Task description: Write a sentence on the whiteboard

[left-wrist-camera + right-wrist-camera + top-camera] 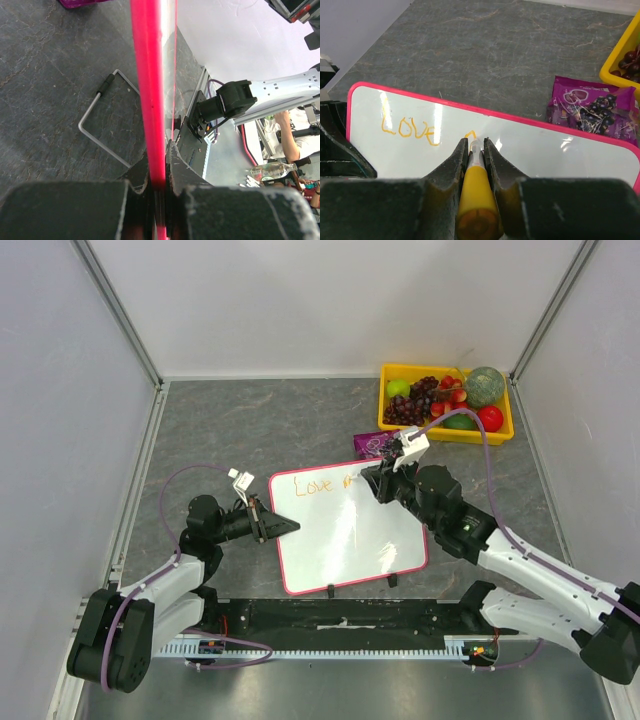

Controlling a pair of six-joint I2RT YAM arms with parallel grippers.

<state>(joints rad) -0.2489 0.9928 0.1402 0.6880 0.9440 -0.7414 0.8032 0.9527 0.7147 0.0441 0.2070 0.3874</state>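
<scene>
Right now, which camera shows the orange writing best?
The right wrist view: the writing sits close up, "Love" plainly legible. The top view shows it small, its end just left of the right gripper. The left wrist view sees the whiteboard edge-on, no writing.

Brightly, evenly lit from overhead. White glare streaks on the whiteboard (530,150) at the right wrist, softer sheen from the top. Faint, soft shadows on the table (250,420). Near fingers (182,165) blurred in both wrist views; board edge out of focus at the left.
</scene>
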